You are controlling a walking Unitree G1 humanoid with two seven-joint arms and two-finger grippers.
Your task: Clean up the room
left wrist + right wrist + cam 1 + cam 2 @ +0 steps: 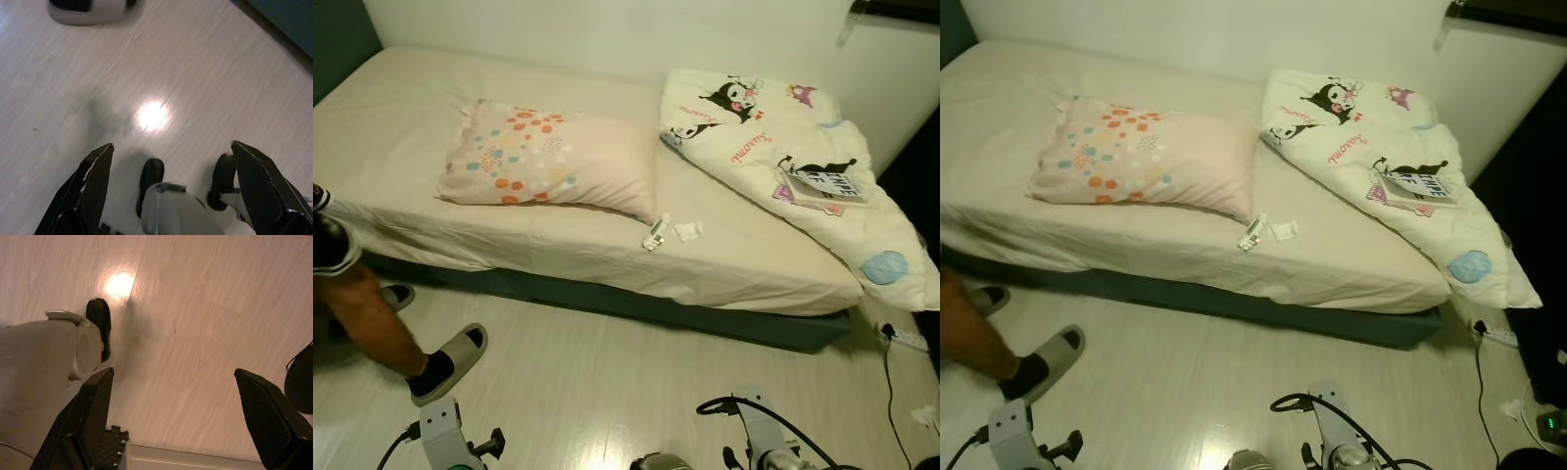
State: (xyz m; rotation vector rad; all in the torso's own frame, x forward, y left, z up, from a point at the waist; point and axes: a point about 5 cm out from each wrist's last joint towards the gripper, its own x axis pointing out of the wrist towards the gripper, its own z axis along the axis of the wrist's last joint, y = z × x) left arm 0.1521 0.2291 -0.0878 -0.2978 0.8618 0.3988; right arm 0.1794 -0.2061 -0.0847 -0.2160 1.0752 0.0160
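Observation:
A bed [607, 264] with a cream sheet stands before me. On it lie a pink pillow [553, 162] with coloured dots, a crumpled cartoon-print duvet [773, 147] at the right, a book [827, 186] on the duvet, and small white litter [668, 231] near the front edge. Both arms hang low over the wooden floor. My left gripper [171, 171] is open with nothing between its fingers. My right gripper [173, 401] is open too, above bare floor.
A person's leg in a black sock and grey slipper [450, 362] stands on the floor at the left, with a second slipper [396, 294] by the bed. A white power strip [906, 338] and a black cable [889, 392] lie at the right.

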